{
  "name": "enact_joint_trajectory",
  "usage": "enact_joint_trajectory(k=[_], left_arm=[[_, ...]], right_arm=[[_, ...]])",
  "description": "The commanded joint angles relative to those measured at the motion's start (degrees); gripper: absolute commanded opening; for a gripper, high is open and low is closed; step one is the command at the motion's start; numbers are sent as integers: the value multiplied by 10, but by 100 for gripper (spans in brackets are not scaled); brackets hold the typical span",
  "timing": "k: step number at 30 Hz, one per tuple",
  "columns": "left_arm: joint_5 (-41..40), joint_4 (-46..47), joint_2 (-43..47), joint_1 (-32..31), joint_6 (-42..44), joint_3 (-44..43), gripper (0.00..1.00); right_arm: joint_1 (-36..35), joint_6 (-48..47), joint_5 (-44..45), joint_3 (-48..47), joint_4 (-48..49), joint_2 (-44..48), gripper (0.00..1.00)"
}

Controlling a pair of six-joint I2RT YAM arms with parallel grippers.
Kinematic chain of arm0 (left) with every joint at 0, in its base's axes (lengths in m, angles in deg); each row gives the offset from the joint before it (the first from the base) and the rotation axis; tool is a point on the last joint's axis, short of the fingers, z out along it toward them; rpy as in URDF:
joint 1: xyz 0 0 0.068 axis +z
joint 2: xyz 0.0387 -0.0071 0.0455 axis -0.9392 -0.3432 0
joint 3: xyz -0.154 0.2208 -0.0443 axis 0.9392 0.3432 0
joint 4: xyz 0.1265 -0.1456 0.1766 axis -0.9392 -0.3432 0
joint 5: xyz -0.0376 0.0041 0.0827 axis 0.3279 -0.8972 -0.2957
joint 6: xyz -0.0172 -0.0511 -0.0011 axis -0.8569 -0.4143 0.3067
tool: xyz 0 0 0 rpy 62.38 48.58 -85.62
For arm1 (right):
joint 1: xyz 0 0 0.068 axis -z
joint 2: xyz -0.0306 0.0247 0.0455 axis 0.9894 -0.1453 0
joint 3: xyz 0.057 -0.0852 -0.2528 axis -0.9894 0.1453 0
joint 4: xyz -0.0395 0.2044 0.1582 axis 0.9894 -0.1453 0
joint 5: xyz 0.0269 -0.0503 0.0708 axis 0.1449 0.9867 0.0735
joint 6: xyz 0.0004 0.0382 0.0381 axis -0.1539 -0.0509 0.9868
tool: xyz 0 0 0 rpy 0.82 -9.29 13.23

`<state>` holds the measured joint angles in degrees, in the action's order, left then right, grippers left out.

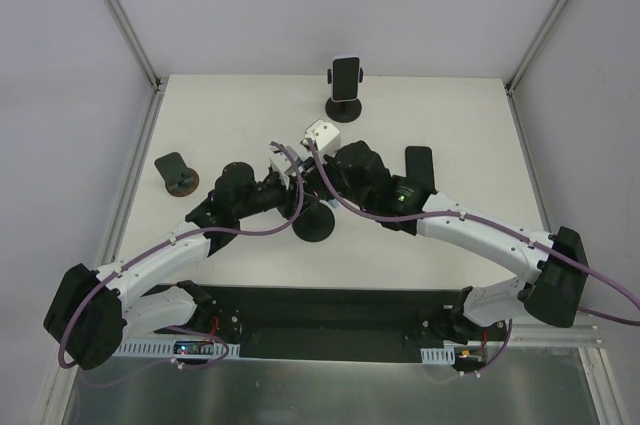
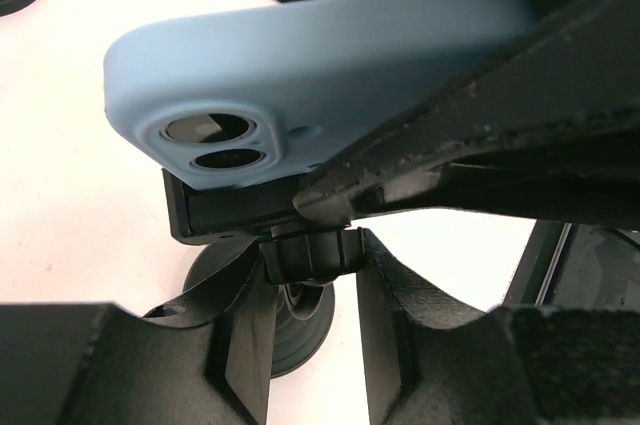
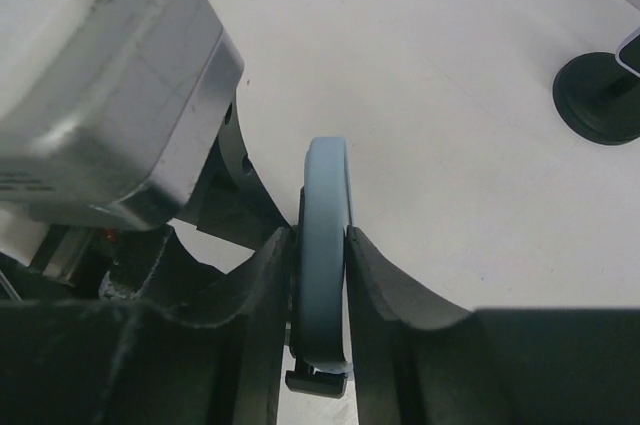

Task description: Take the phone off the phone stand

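A light blue phone [image 2: 320, 55] with two camera lenses sits in the clamp of a black phone stand [image 2: 310, 250], whose round base [image 1: 313, 225] rests mid-table. My left gripper [image 2: 312, 305] is shut on the stand's neck just under the clamp; in the top view it [image 1: 297, 197] is above the base. My right gripper [image 3: 320, 295] is shut on the phone's [image 3: 325, 235] two faces, one finger on each side, and it [image 1: 316, 183] meets the left gripper from the right. The stand's lower clamp lip [image 3: 315, 382] shows under the phone. In the top view the arms hide the phone.
A second phone on a black stand [image 1: 345, 85] stands at the back centre. An empty stand [image 1: 176, 173] sits at the left. A black phone [image 1: 419, 167] lies flat behind the right arm. The enclosure walls ring the table.
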<state>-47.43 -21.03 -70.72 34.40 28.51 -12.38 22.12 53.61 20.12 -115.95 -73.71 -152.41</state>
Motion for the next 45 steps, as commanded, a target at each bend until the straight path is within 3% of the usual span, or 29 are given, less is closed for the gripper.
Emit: enact_joint_trajectory(k=[1, 15, 18, 22, 31, 34, 39, 45], left_arm=[[5, 49, 15, 5, 22, -13, 0], [-6, 41, 23, -2, 37, -13, 0], [-12, 39, 23, -2, 37, -13, 0], [-44, 23, 21, -2, 26, -18, 0], [-250, -79, 21, 2, -18, -47, 0], [-280, -104, 21, 19, -38, -58, 0], [-270, -149, -2, 51, -64, -86, 0], [-239, -145, -9, 52, -64, -85, 0]], right_arm=[[-11, 25, 25, -40, -29, -4, 32], [-10, 18, 59, -81, -52, -58, 35], [-11, 19, 59, -77, -56, -56, 26], [-13, 20, 66, -76, -69, -48, 1], [-19, 34, 73, -84, -184, -17, 1], [-25, 58, 56, -80, -255, 2, 1], [-33, 92, 26, -26, -286, 28, 1], [-28, 88, 66, -44, -273, 42, 1]])
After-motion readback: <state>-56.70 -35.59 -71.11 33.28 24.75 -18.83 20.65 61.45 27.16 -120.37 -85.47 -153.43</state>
